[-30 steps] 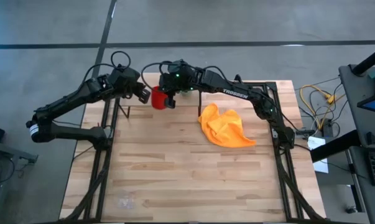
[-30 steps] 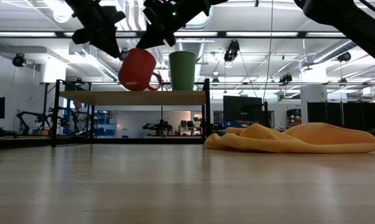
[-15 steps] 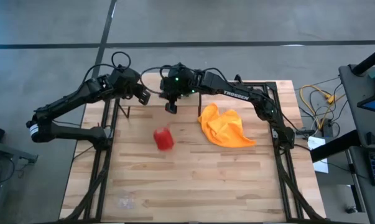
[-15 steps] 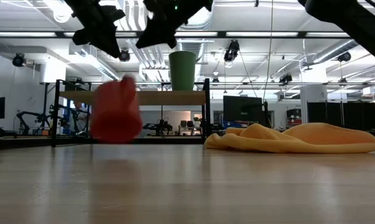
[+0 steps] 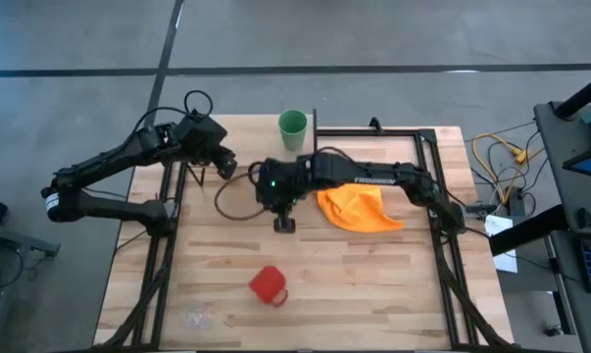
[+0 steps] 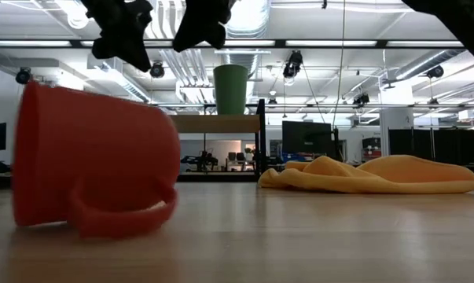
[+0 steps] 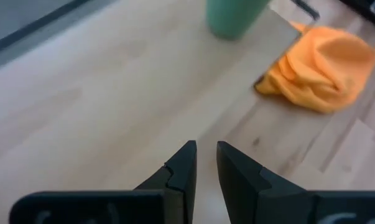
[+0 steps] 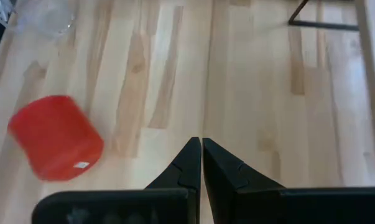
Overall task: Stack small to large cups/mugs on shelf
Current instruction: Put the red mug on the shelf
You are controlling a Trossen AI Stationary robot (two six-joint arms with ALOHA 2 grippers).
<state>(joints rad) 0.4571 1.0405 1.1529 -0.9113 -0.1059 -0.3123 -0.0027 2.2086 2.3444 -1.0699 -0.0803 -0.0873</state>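
Red mug (image 5: 269, 284) lying on its side on the table (image 5: 373, 294), toward the near edge and well apart from the shelf (image 5: 251, 132), handle low against the boards in the low view; green cup (image 5: 293, 127) upright on the shelf; clear glass cup (image 5: 198, 317) near the table's front left corner, close to the mug but not touching it; orange cloth (image 5: 359, 208) bunched beside the shelf.

Right end effector (image 5: 285, 225) hanging over the middle of the table, fingers pressed together and empty; left end effector (image 5: 226, 169) over the shelf's left part, fingers nearly closed with a slim gap, gripping nothing.

Step in hand, most likely: recovering the fallen mug. To do it well: spread the right fingers wide before descending; approach from above, across the rounded body and not along it, since a cylinder on its side probably rolls at a nudge; keep clear of the handle; close firmly about the middle; lift, then turn upright before carrying. Worth minding the glass nearby, easily knocked by a sweeping approach. Order of stacking is still to be settled, nothing yet nested.
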